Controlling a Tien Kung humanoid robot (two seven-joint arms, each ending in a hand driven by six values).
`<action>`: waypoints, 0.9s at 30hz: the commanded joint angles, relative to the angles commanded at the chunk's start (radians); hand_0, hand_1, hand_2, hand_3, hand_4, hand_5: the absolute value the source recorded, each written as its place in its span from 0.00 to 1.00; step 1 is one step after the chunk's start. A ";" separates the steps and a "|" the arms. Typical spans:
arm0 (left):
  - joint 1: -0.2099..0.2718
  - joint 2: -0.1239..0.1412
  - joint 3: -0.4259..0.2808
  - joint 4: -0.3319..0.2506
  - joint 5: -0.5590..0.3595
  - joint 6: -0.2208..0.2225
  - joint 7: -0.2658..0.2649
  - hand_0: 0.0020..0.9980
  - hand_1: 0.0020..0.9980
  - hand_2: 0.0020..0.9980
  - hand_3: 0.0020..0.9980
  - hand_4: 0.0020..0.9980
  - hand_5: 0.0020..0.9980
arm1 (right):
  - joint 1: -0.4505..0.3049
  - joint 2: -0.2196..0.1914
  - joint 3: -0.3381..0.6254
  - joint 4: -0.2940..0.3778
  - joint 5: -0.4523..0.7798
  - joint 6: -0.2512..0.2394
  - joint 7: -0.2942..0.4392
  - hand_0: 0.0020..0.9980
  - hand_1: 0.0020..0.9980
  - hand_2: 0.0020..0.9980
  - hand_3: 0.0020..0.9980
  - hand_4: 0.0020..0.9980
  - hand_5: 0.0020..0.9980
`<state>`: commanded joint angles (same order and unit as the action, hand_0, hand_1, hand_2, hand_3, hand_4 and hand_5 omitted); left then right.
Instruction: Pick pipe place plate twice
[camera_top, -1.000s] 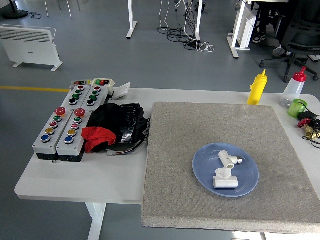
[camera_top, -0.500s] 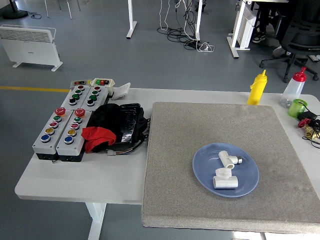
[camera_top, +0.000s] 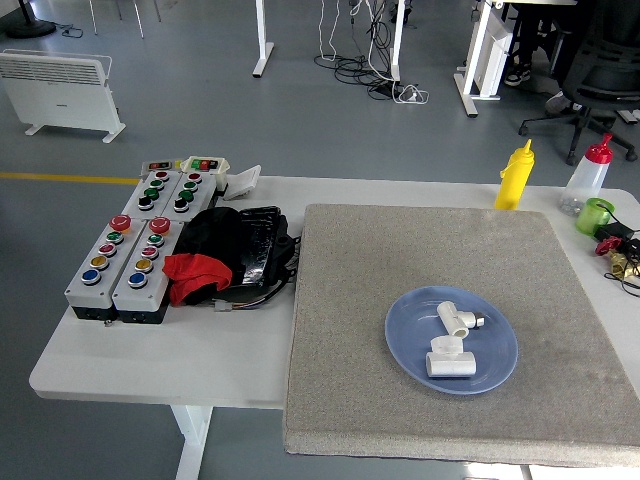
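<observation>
Neither hand of the robot shows anywhere over the table, so whether their fingers are spread or curled cannot be told. Both white pipe fittings lie inside the blue plate (camera_top: 400, 345): the upper pipe fitting (camera_top: 455, 317) sits tilted toward the plate's far side, the lower pipe fitting (camera_top: 449, 361) rests nearer the front rim, the two close together and perhaps just touching. Nothing has shifted over the last second; fittings, plate and surroundings lie exactly as they did, which suggests both placements are finished and the arms are already clear. The plate rests on the grey mat (camera_top: 340, 300), right of centre. Left of the mat lie button boxes (camera_top: 130, 255) and a black and red bundle (camera_top: 225, 255); a yellow bottle (camera_top: 515, 177) stands behind. At the right edge small objects are cut off and hard to identify
</observation>
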<state>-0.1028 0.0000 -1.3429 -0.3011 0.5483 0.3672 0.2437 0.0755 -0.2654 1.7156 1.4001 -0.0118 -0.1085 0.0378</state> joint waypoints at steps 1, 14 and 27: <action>0.001 0.000 -0.001 0.000 0.001 0.000 0.000 0.73 0.71 0.76 0.79 0.40 1.00 | 0.000 0.000 -0.001 -0.001 0.002 0.003 -0.003 0.78 0.74 0.80 0.80 0.53 0.53; 0.007 0.000 -0.008 -0.001 0.016 -0.002 0.005 0.73 0.71 0.76 0.78 0.40 1.00 | -0.006 0.000 -0.001 -0.004 -0.025 0.033 -0.046 0.87 0.82 0.89 0.87 0.57 0.62; -0.005 0.000 0.004 0.002 -0.007 -0.006 -0.004 0.73 0.71 0.76 0.78 0.39 1.00 | 0.004 0.001 0.000 -0.002 -0.050 0.043 -0.064 0.89 0.83 0.91 0.90 0.58 0.64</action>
<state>-0.1074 0.0001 -1.3389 -0.2989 0.5416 0.3613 0.2397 0.0792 -0.2644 1.7153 1.3980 -0.0621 -0.0657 -0.0262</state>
